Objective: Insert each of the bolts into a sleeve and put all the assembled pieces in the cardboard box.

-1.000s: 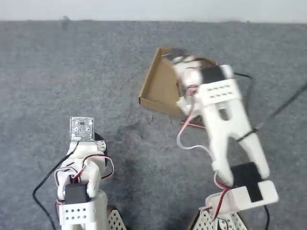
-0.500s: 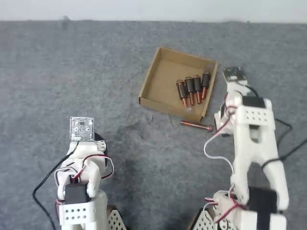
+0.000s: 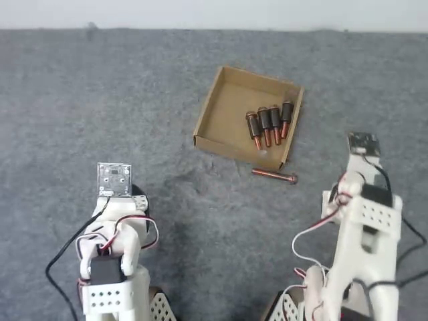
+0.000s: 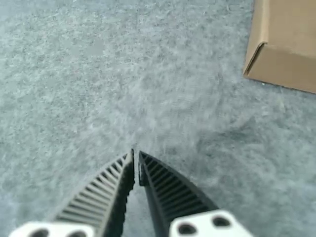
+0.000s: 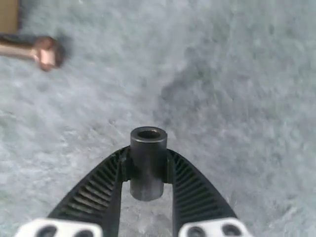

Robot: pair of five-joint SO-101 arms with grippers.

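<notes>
The cardboard box (image 3: 208, 114) sits at the upper middle of the high view, and the four finished pieces (image 3: 269, 125) lie side by side against its right-hand wall, each a dark sleeve with a copper shank sticking out. They are probably bunched there because that is the side nearest the right arm (image 3: 364, 221). One bare bolt (image 3: 274, 175) lies flat on the grey worktop (image 3: 134, 87), just outside the box's lower right corner and apart from it. It looks to be the last piece waiting for its mate. The right jaws, down at the lower right of the high view, are closed on a single dark sleeve (image 5: 148, 160). They grip it by its sides so the hollow end stays uncovered and points out past the tips, which would leave the bore free for a shank to slide in. In the right wrist view the bolt's head (image 5: 47, 52) lies on the worktop well ahead of that sleeve. The left arm (image 3: 114, 227) sits at the lower left, away from the parts. Its jaws are drawn almost together with only a sliver between them and hold nothing, and a corner of the box (image 4: 286, 49) lies some way ahead of them. The count is one box, four assembled pieces, one loose bolt and one loose sleeve.
</notes>
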